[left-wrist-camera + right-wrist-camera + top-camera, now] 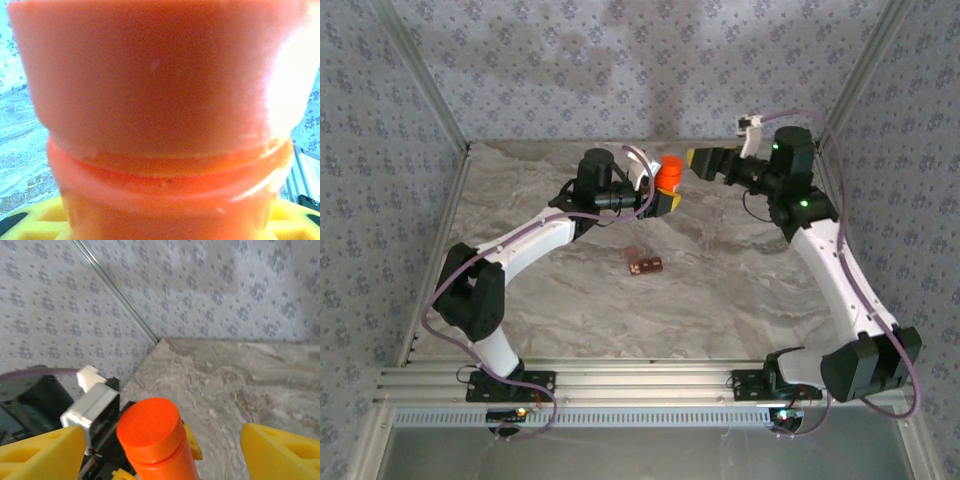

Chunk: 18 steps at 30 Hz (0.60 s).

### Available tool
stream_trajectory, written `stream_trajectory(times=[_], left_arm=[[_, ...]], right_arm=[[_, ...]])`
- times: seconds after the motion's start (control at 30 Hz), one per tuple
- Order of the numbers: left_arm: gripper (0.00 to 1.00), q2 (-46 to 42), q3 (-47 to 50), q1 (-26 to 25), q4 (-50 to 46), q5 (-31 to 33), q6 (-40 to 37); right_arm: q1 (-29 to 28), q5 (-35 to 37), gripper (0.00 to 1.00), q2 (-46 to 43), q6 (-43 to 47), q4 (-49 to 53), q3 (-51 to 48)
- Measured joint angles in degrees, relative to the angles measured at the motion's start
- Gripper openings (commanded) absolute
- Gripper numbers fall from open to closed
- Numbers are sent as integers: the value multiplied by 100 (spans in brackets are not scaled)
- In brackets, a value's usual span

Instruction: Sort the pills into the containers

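Note:
My left gripper point(667, 196) is shut on an orange pill bottle point(670, 174) and holds it upright above the table at the back middle. The bottle point(160, 125) sits right against the left wrist camera, its cap above a ridge. My right gripper point(698, 161) stands open just right of the bottle's cap point(150, 427), its yellow fingers point(285, 452) spread on either side and not touching it. The reddish-brown strip of cells, the containers point(644, 263), lies flat on the table nearer the front, apart from both grippers. No loose pills are visible.
Patterned walls enclose the marbled table point(720, 290) on the left, back and right. An aluminium rail point(640, 385) runs along the near edge by the arm bases. The left arm's wrist camera block point(92, 407) shows behind the bottle.

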<state>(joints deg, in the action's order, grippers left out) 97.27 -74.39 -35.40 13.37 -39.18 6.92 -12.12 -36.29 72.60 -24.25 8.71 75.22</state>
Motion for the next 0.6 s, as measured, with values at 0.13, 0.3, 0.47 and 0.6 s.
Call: stream_trajectory(times=[0.13,0.3,0.47,0.6], left_arm=[[0,0,0,0,0,-116,-42],[0,0,-13,0,-44,-428,-70],[0,0,-247,0,-275,-793,-92],[0,0,-391,0,-339,-975,-136]], right_arm=[[308,-579,82,-52,120,-37,28],[433,-1375,81,509,662,367,476],[369,-1985,81,1062,1224,951,905],[234,-2208,82,1266,1539,1331,1097]])
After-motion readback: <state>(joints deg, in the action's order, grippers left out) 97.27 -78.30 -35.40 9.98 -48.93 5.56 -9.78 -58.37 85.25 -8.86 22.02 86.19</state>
